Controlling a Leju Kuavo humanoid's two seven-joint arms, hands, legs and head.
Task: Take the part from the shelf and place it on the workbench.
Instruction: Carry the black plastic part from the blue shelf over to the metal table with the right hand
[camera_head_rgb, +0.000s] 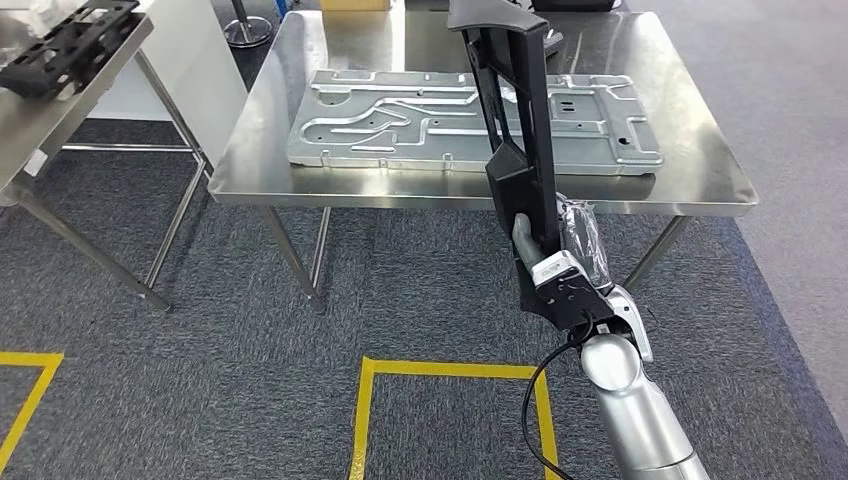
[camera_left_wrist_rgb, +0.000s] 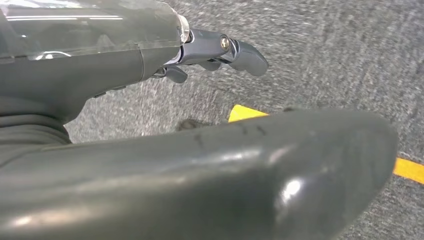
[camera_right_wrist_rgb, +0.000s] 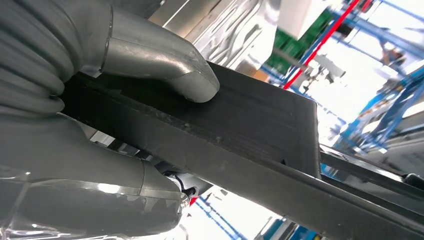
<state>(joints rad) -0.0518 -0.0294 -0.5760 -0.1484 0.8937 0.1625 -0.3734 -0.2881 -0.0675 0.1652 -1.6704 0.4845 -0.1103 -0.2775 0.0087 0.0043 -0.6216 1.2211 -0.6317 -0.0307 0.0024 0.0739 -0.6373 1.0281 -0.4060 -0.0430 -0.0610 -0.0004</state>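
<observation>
Now I see my right robot hand (camera_head_rgb: 560, 262) gripping the black part (camera_head_rgb: 515, 110) near its lower end, thumb (camera_right_wrist_rgb: 165, 60) pressed on it. Its long axis stands nearly upright, pointing to 12 o'clock over the desk (camera_head_rgb: 690, 170), above the grey metal panel (camera_head_rgb: 400, 125). My left robot hand (camera_left_wrist_rgb: 220, 50) hangs over the carpet with fingers apart, holding nothing.

A factory or workshop floor: a stainless steel tabletop (camera_head_rgb: 690, 160) at twelve o'clock carries a stamped metal panel (camera_head_rgb: 470, 120), yellow floor tape (camera_head_rgb: 450, 370) marks bays on grey carpet (camera_head_rgb: 250, 330), and blue industrial racking (camera_right_wrist_rgb: 385, 115) shows beyond.

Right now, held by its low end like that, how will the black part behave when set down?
The black part looks rigid: it stands straight above the right hand. Being tall and gripped low, it may lever in the grip. Its open frame suggests lightness, so it may slide on the steel workbench.
</observation>
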